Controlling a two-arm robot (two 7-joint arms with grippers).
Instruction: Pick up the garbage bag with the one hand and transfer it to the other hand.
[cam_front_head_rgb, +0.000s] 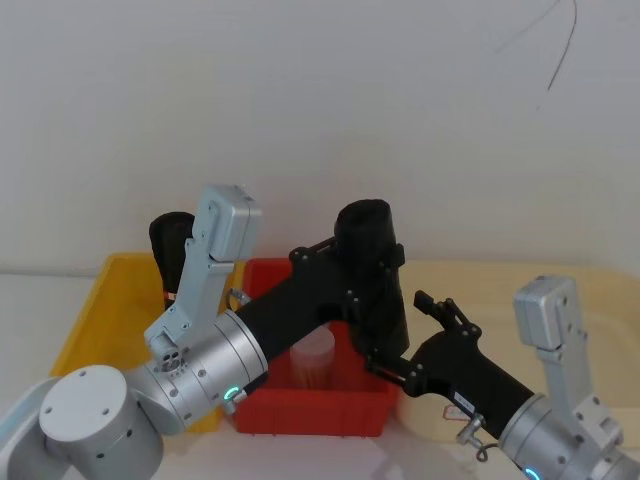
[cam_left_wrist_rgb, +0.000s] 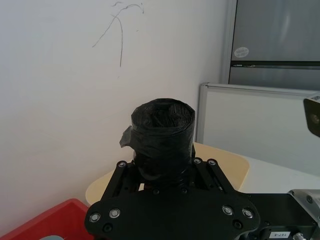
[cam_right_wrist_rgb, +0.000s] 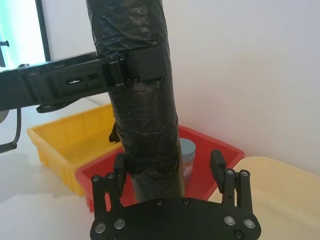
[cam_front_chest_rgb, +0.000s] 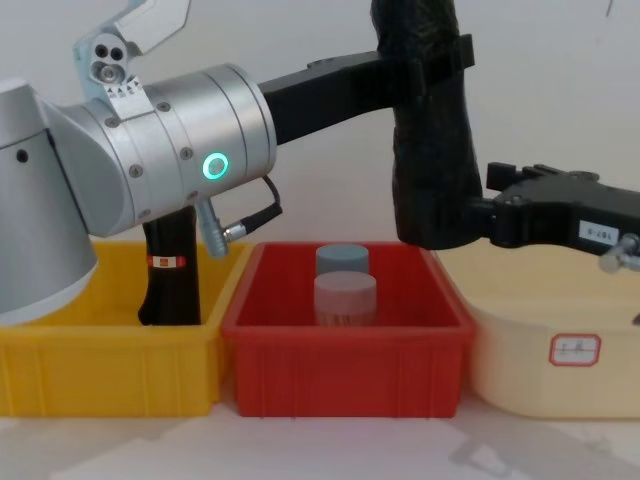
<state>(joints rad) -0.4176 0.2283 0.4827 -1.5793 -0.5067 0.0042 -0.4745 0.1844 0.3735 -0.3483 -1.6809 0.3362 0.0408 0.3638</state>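
Bins, the red bin among them, sit well below both end effectors; garbage bag stands upright above them, long axis vertical; left end effector is clamped round its upper part; right end effector straddles its lower end, fingers wide, one just beside the roll, the other apart; closing there should take it.

left end effector raised, clamped tight, right end effector lower, fingers apart
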